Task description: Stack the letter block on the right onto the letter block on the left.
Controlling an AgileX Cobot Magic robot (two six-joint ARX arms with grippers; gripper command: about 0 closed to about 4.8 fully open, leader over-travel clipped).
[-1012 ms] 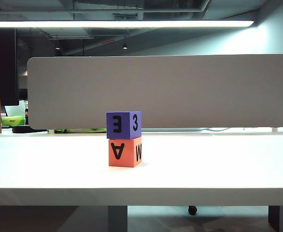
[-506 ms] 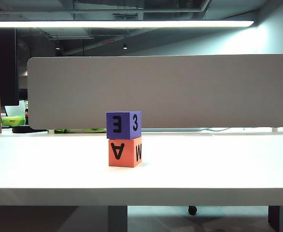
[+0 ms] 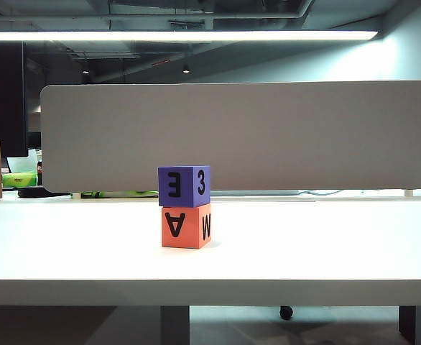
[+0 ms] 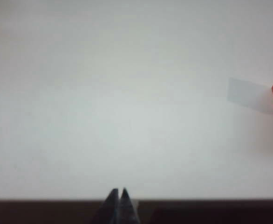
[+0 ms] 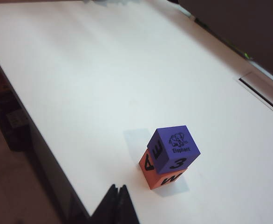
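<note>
"3" block (image 3: 184, 186) on "A" block (image 3: 186, 226) | table (image 3: 325, 244) centre | divider (image 3: 268, 136) behind, seemingly at far edge

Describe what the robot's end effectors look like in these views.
Only the fingertips show. The left end effector is two thin black fingers tapering to points, pressed together. The right end effector looks the same: black, flat-sided, pointed fingers meeting at the tips. No cables, markings or arm links appear; the exterior view shows neither arm.
</note>
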